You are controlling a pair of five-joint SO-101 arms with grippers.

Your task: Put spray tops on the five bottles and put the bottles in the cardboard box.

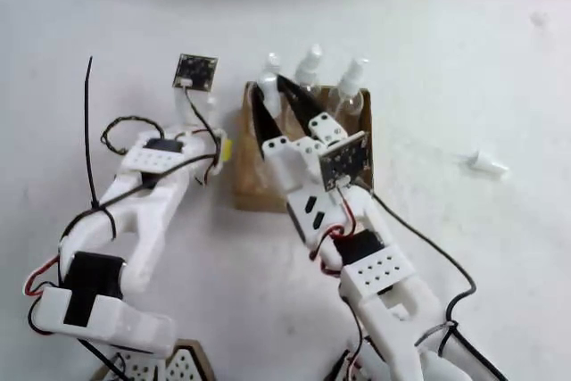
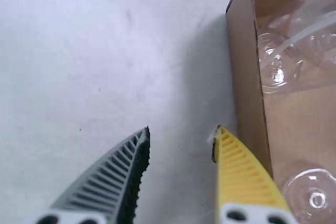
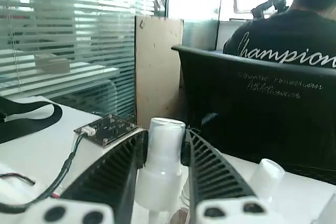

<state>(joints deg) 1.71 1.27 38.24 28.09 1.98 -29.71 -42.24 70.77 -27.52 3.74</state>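
**Four capped bottles at the box, one in the right pincer**

The right pincer (image 1: 268,84) (image 3: 167,134) is clamped on the white spray top (image 3: 166,129) of a clear bottle (image 1: 270,67). Its two black ribbed fingers (image 3: 212,171) press against either side of the top. The held bottle stands upright near the far end of the cardboard box (image 1: 245,180), just in front of another bottle at the corner nearer the left arm.

Three more bottles stand along that same far end, all with spray tops on. The middle bottle (image 1: 310,63) is just beside the held one. The third bottle (image 1: 353,82) is at the far corner on the right arm's side. The right wrist view shows a second white top (image 3: 268,176) just beside the held one.

The left pincer (image 1: 220,147) (image 2: 182,129) hangs over the bare bench (image 2: 79,51) with its jaws apart and nothing between them. Its yellow finger (image 2: 241,177) is just beside the outer wall of the cardboard box (image 2: 242,77), and its grey finger (image 2: 128,174) is farther from the box. Clear bottle bodies (image 2: 278,66) show inside the box past that wall.

A loose spray top (image 1: 486,164) lies on its side on the bench (image 1: 446,60), well apart from the box on the right arm's side. A small circuit board (image 1: 194,71) (image 3: 107,128) is mounted on the left arm, near the box's far corner on the left arm's side.
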